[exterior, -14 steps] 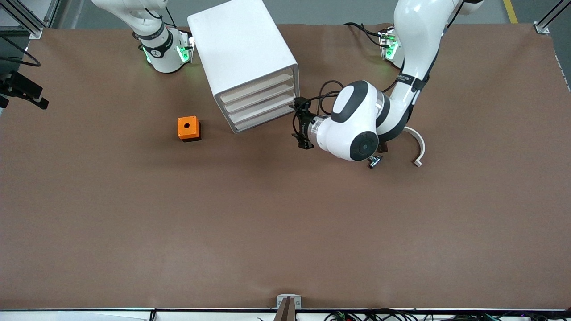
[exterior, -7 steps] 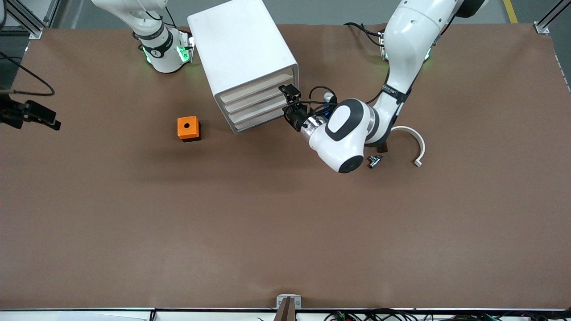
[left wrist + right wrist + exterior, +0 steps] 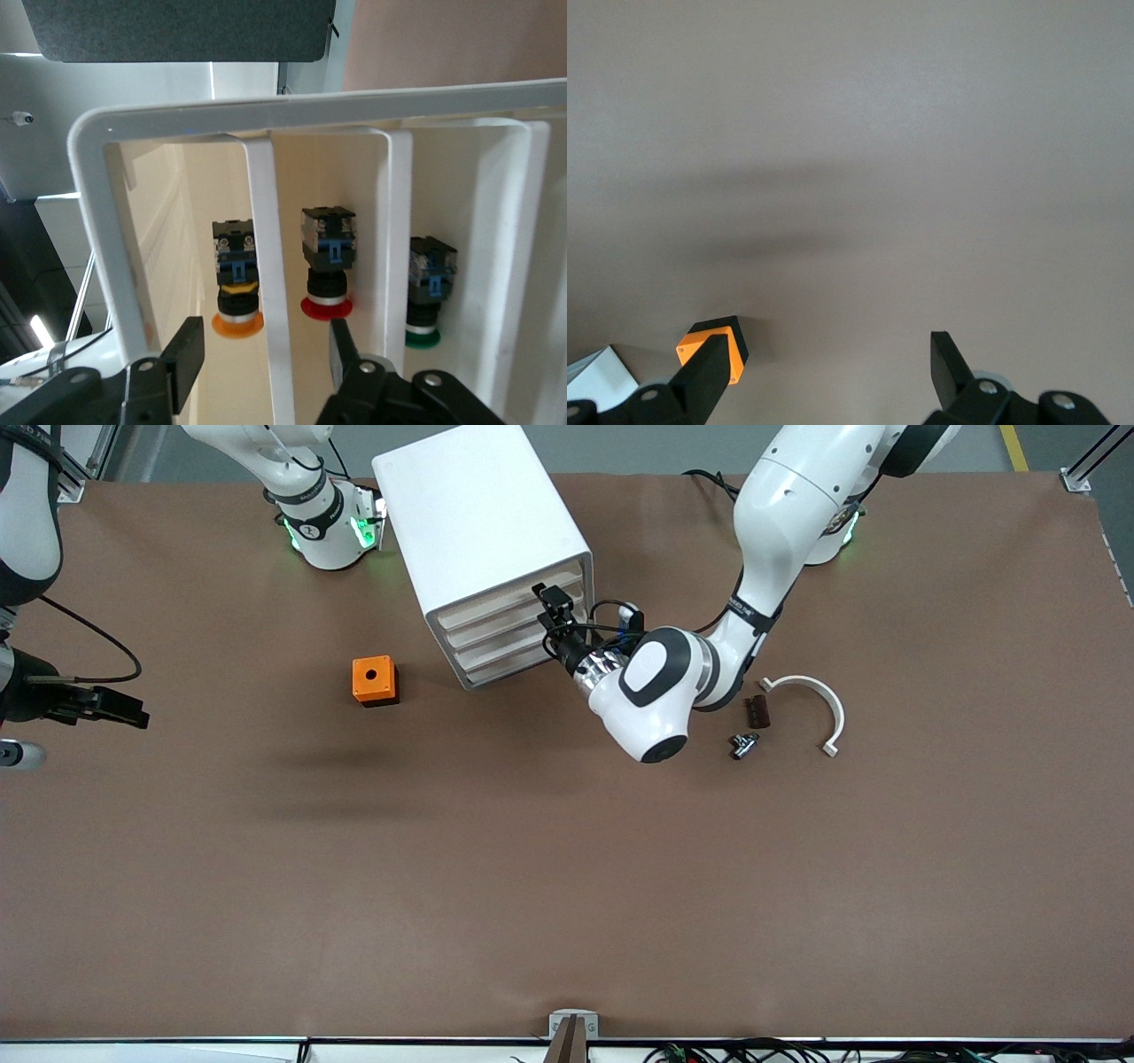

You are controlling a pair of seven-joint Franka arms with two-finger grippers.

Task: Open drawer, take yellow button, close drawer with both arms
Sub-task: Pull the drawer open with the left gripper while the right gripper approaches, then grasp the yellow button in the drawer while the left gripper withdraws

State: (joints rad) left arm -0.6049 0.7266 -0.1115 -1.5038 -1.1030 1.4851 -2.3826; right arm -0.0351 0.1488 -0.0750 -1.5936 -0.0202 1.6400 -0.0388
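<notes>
On the brown counter (image 3: 567,886), a small metal piece (image 3: 743,745), a dark block (image 3: 757,711) and a white curved strip (image 3: 815,700) lie toward the left arm's end. Farther back, the left end effector (image 3: 266,367), fingers spread and empty, faces the cabinet (image 3: 483,540) front, straddling a drawer (image 3: 270,266) front; the orange button (image 3: 236,288) shows inside. The orange cube (image 3: 374,680) sits beside the cabinet. The right end effector (image 3: 828,367) hovers wide open, empty.

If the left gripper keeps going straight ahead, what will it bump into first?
Probably the white front edge of a drawer in the white boxy cabinet. The open left gripper straddles that edge, with the orange-capped push-button deeper inside. Depth is unclear.
</notes>
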